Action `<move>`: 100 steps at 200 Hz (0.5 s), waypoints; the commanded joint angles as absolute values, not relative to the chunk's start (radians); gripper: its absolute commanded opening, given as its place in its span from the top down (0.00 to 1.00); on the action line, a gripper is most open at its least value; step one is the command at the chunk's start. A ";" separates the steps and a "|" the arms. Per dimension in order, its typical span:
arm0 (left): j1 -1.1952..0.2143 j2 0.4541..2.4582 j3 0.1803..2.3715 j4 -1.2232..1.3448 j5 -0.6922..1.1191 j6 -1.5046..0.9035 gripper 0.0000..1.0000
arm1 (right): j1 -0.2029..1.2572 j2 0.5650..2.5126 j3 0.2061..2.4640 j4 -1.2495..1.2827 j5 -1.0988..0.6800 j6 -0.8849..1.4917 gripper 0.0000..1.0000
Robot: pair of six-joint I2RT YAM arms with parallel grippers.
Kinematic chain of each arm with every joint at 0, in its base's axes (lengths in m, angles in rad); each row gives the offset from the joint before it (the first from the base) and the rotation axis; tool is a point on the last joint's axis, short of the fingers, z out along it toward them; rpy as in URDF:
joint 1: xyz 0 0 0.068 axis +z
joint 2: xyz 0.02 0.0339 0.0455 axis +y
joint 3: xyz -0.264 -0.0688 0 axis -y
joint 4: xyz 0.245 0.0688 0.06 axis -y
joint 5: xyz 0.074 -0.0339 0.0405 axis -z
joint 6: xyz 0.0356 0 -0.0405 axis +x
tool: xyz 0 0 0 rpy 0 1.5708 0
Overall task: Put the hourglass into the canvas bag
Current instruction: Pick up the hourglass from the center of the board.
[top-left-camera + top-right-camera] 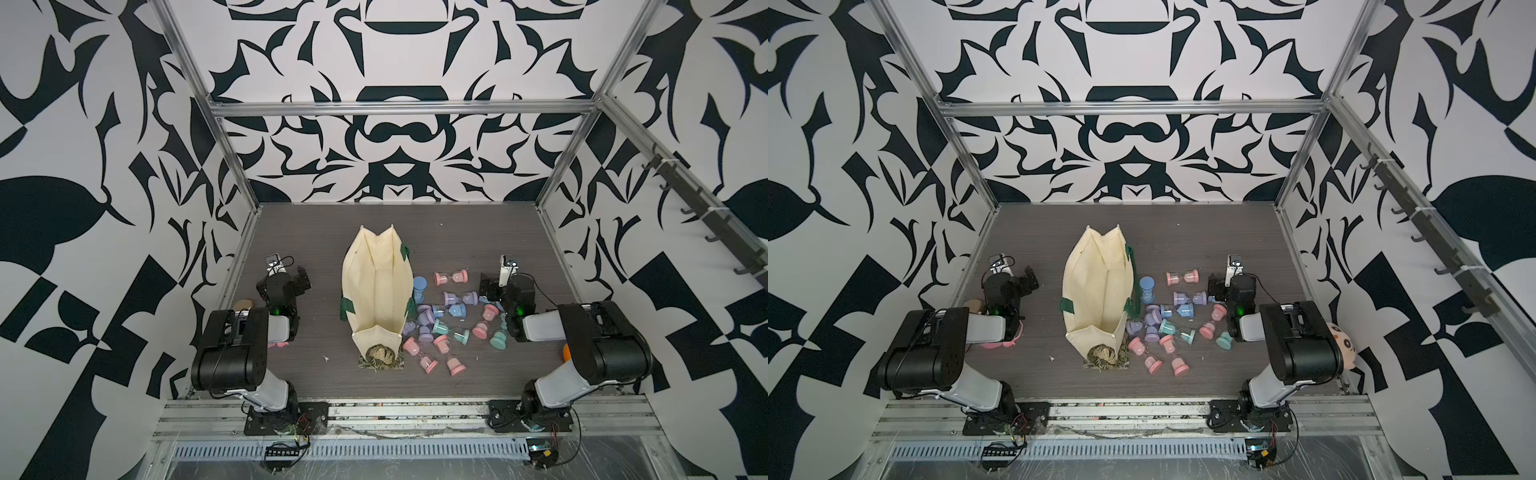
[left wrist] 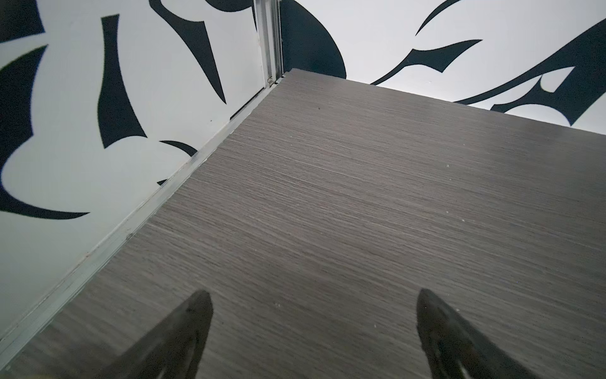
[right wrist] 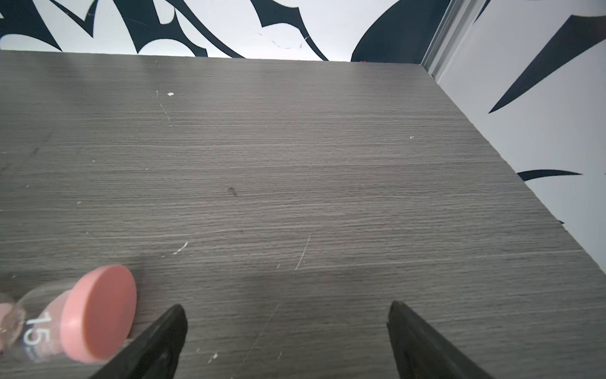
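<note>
The cream canvas bag [image 1: 361,282] [image 1: 1084,282] with dark green handles [image 1: 347,309] stands in the middle of the table, its mouth open. Several small pastel hourglasses [image 1: 436,328] [image 1: 1167,328] in pink, purple, blue and teal lie scattered just right of it. A blue one [image 1: 419,289] stands against the bag's side. My right gripper [image 1: 488,286] [image 3: 287,308] is open and empty over bare table, beside a lying pink hourglass [image 3: 98,311] [image 1: 451,276] marked 15. My left gripper [image 1: 301,276] [image 2: 314,295] is open and empty, well left of the bag.
A mottled brown-green thing [image 1: 380,357] lies at the bag's near end. A pink object [image 1: 278,344] lies under the left arm. A plush doll [image 1: 1343,345] sits behind the right arm. Patterned walls and metal rails [image 2: 137,226] bound the table.
</note>
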State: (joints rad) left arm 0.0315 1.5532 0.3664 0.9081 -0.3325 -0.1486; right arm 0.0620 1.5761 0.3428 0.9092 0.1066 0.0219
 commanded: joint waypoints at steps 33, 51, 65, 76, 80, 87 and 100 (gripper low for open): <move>0.029 1.540 0.368 0.904 -0.328 -0.138 0.00 | 0.063 1.559 0.345 0.949 0.089 0.012 0.01; 0.025 1.537 0.368 0.896 -0.328 -0.138 0.00 | 0.063 1.559 0.344 0.954 0.084 0.014 0.01; 0.021 1.543 0.366 0.908 -0.339 -0.132 0.00 | 0.062 1.559 0.344 0.953 0.084 0.012 0.01; 0.015 1.544 0.368 0.909 -0.351 -0.129 0.00 | 0.062 1.559 0.344 0.954 0.084 0.014 0.01; 0.012 1.545 0.369 0.910 -0.353 -0.129 0.00 | 0.061 1.559 0.344 0.954 0.084 0.013 0.01; 0.011 1.543 0.368 0.908 -0.355 -0.127 0.00 | 0.061 1.559 0.344 0.954 0.084 0.014 0.01; 0.008 1.549 0.369 0.915 -0.362 -0.122 0.00 | 0.063 1.559 0.344 0.954 0.084 0.013 0.01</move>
State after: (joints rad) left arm 0.0154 1.5532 0.3664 0.9028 -0.3408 -0.1402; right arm 0.0620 1.5764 0.3428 0.9104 0.0895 0.0216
